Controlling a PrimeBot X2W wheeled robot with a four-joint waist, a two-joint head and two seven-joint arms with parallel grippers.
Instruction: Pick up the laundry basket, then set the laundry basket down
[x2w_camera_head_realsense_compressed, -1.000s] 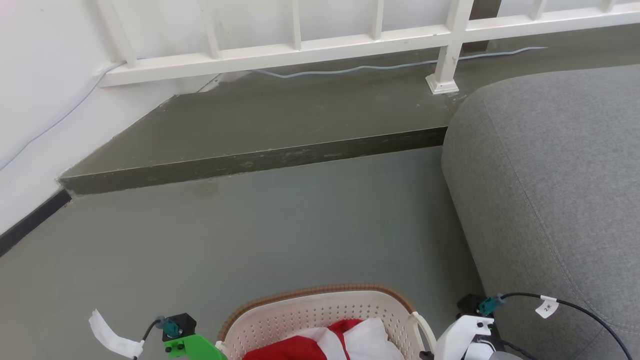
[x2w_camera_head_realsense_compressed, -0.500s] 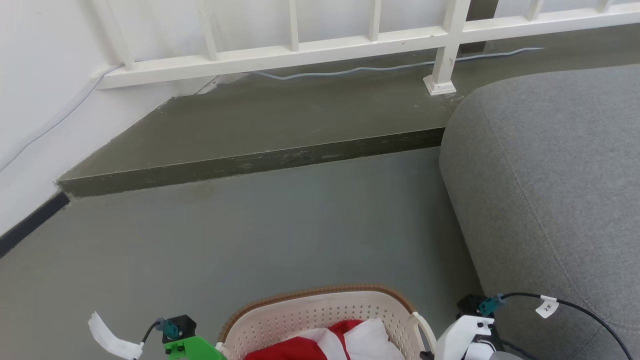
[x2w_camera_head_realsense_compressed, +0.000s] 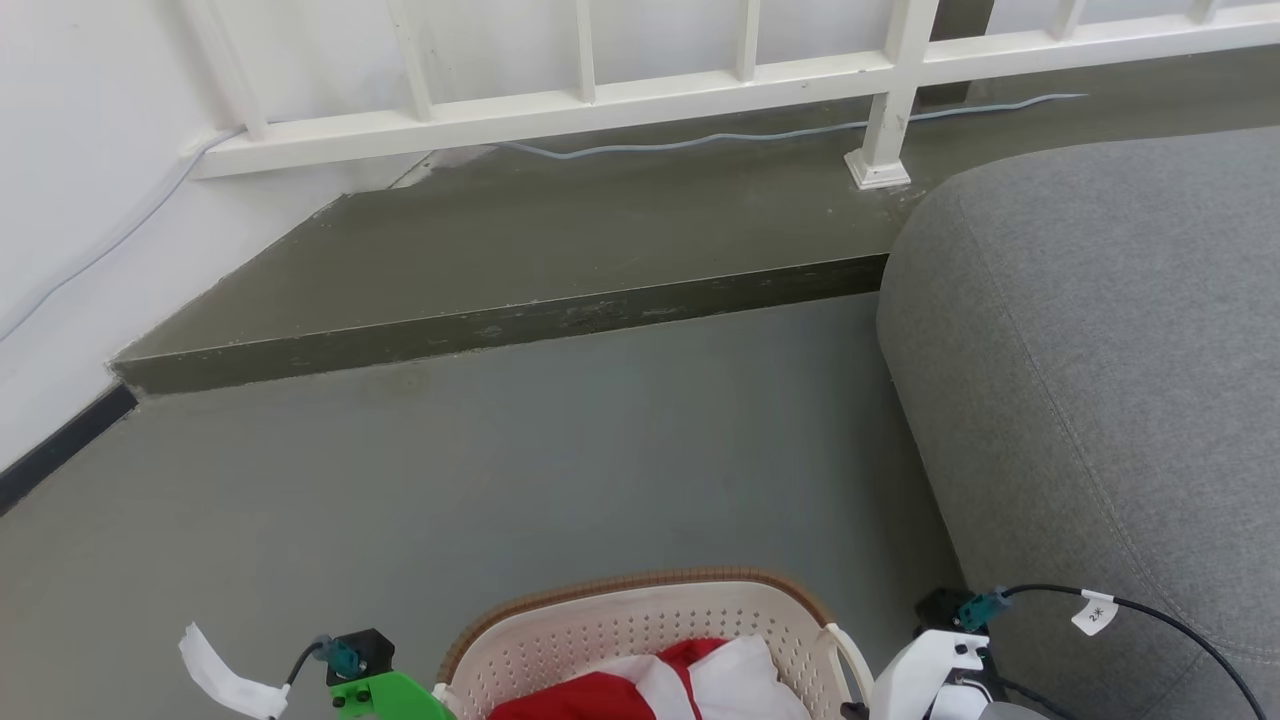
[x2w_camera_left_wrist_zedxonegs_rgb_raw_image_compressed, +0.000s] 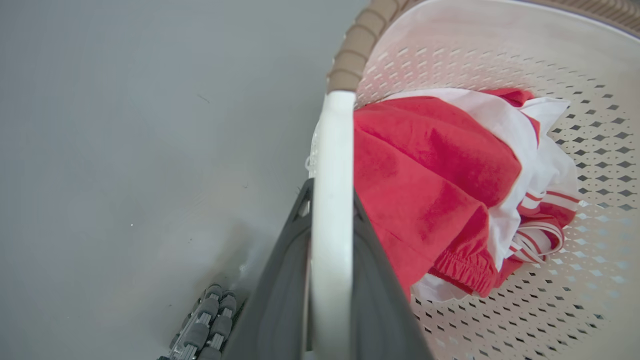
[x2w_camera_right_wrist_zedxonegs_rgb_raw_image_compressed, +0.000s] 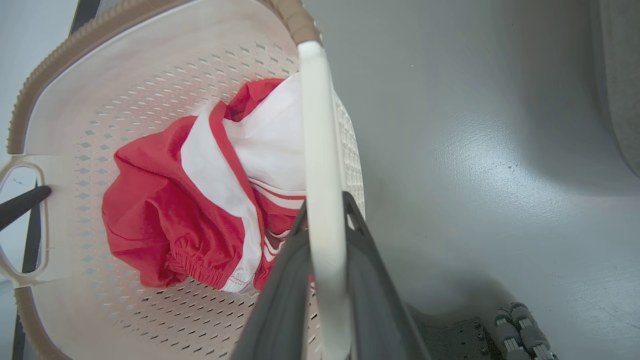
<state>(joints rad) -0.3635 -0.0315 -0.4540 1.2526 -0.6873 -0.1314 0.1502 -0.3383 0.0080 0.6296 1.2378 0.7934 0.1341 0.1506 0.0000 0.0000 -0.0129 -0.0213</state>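
The laundry basket (x2w_camera_head_realsense_compressed: 640, 625), cream-white and perforated with a brown woven-look rim, sits at the bottom middle of the head view between my two wrists. A red and white garment (x2w_camera_left_wrist_zedxonegs_rgb_raw_image_compressed: 430, 165) lies bunched inside it. In the left wrist view my left gripper (x2w_camera_left_wrist_zedxonegs_rgb_raw_image_compressed: 330, 187) is shut on one white side handle (x2w_camera_left_wrist_zedxonegs_rgb_raw_image_compressed: 330, 140). My right gripper (x2w_camera_right_wrist_zedxonegs_rgb_raw_image_compressed: 325, 200) is shut on the opposite handle (x2w_camera_right_wrist_zedxonegs_rgb_raw_image_compressed: 315, 125) in the right wrist view. The basket's inner wall (x2w_camera_right_wrist_zedxonegs_rgb_raw_image_compressed: 125, 75) and the garment (x2w_camera_right_wrist_zedxonegs_rgb_raw_image_compressed: 165, 200) lie to that handle's left. I cannot tell whether the basket's base touches the floor.
A grey sofa (x2w_camera_head_realsense_compressed: 1100, 350) stands close on the right. Ahead, a raised dark step (x2w_camera_head_realsense_compressed: 500, 325) carries a white railing (x2w_camera_head_realsense_compressed: 600, 100) and a loose cable (x2w_camera_head_realsense_compressed: 700, 140). A white wall (x2w_camera_head_realsense_compressed: 60, 200) closes the left. Grey floor (x2w_camera_head_realsense_compressed: 550, 450) stretches in front of the basket.
The background has slid slightly left, so the camera moved. The basket and both wrists sit in the same place in the head view.
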